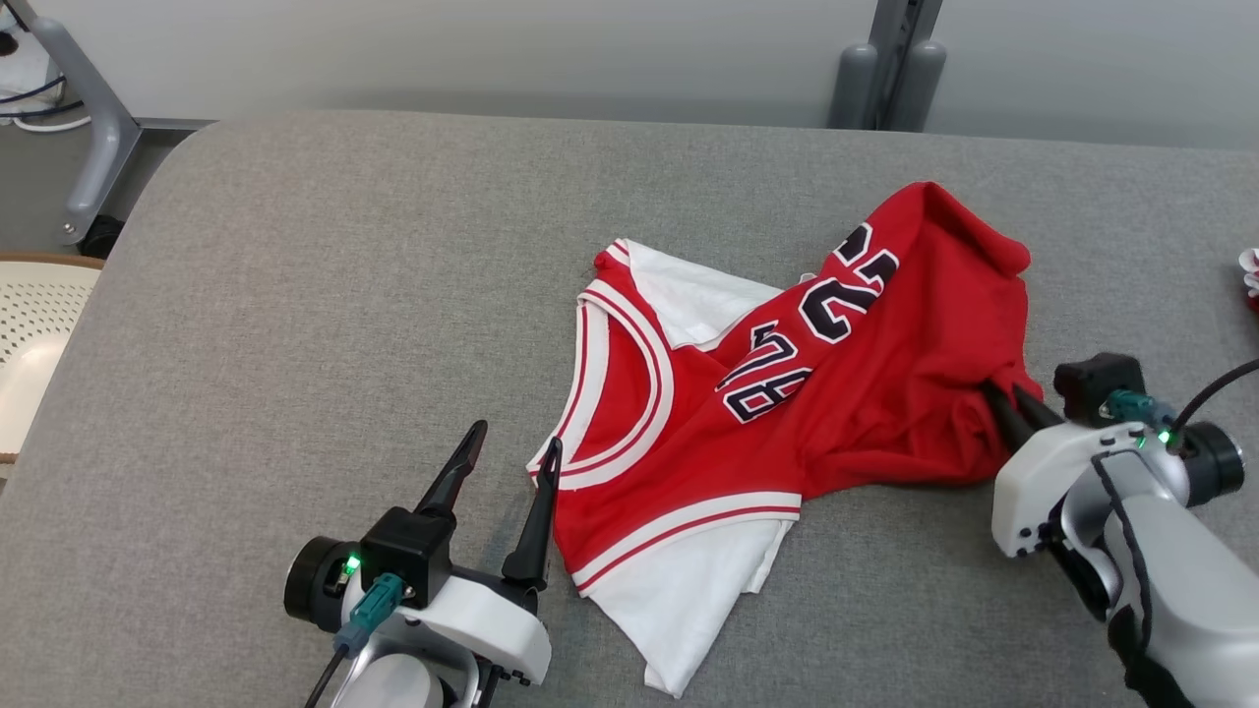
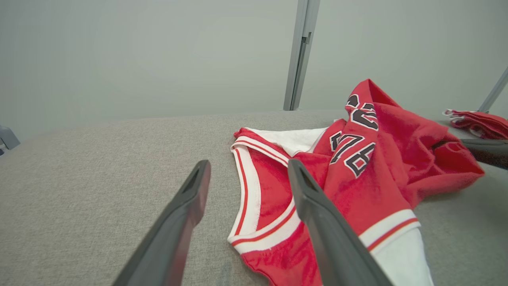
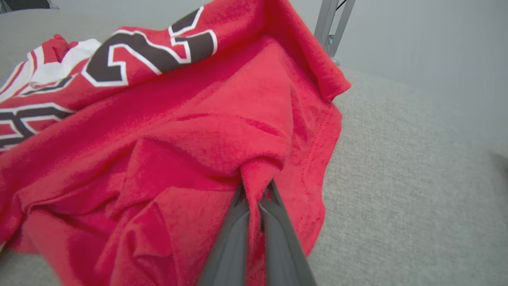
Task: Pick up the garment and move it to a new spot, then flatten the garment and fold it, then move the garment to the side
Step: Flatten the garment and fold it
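A soft, crumpled red-and-white jersey (image 1: 866, 393) is seen right of centre on the grey fabric-covered table (image 1: 295, 295). Its right edge is clenched by the right gripper (image 1: 1008, 405). The left gripper (image 1: 517, 441), spread wide, is placed beside the near-left corner of the neckline trim (image 1: 600, 474), judged the firmer hold on limp, light cloth.

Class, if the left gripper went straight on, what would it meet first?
Probably the jersey: its white-trimmed edge lies just ahead of the open left gripper, toward the right; leftward is bare table. Depth unclear.
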`<state>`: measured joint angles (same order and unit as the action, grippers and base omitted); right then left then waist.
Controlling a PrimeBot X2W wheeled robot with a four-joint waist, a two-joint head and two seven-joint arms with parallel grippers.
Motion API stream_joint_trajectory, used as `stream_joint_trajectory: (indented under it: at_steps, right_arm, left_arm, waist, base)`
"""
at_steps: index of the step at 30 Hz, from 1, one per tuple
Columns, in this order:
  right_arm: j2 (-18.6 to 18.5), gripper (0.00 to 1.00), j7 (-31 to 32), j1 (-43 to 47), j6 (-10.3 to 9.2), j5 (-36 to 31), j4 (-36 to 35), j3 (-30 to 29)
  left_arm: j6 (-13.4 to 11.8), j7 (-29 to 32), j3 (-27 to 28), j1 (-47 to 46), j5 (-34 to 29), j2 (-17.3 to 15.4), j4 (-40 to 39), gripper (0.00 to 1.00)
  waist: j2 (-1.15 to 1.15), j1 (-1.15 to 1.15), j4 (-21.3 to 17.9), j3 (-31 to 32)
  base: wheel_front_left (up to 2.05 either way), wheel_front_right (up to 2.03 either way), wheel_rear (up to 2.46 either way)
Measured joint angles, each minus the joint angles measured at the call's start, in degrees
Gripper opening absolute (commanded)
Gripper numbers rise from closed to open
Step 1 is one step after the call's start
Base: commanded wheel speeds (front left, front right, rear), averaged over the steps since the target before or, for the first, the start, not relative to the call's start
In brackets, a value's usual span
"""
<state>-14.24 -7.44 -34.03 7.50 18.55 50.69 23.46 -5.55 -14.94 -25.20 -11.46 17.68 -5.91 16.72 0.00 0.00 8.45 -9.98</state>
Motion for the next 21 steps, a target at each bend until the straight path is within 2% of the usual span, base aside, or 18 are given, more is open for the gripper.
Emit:
stream_joint_trajectory:
  at_steps: [10, 14, 21]
  right_arm:
    - [-3.32, 0.00, -2.78, -7.49, 0.00, -7.31, 0.59, -0.55]
    - [-4.79, 0.00, -5.04, -10.27, 0.00, -12.34, 0.54, -1.07]
    - [-3.33, 0.00, -6.81, -7.77, 0.00, -14.06, 1.98, -3.34]
  left_arm:
    - [0.01, -0.05, -0.31, 0.35, 0.08, 0.26, 0.59, 1.00]
    - [0.02, -0.05, -0.42, 0.39, 0.08, 0.27, 0.71, 1.00]
    - [0.03, -0.05, -0.56, 0.45, 0.09, 0.47, 0.75, 1.00]
  waist:
    - [0.00, 0.00, -0.03, 1.44]
    - [0.00, 0.00, -0.16, 1.63]
    - [0.00, 0.00, -0.08, 1.39]
  base:
    - [0.00, 0.00, 0.00]
    - [0.00, 0.00, 0.00]
    - [0.00, 0.00, 0.00]
